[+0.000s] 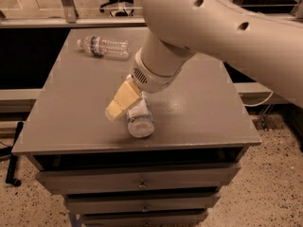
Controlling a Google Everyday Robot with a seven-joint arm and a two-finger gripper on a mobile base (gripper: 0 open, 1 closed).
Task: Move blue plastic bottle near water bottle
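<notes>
The blue plastic bottle [140,121] lies on its side near the front of the grey table [199,108], its bottom end towards the camera; its cap end is hidden under my arm. My gripper [122,103] is low over the table, open above the bottle's left side. The water bottle [105,46], clear with a narrow red-blue band, lies on its side at the table's back left, well apart from the blue bottle.
The table is a cabinet with drawers [137,183] under its front edge. My large white arm [213,32] reaches in from the upper right and covers the table's back right. A speckled floor [274,183] surrounds it.
</notes>
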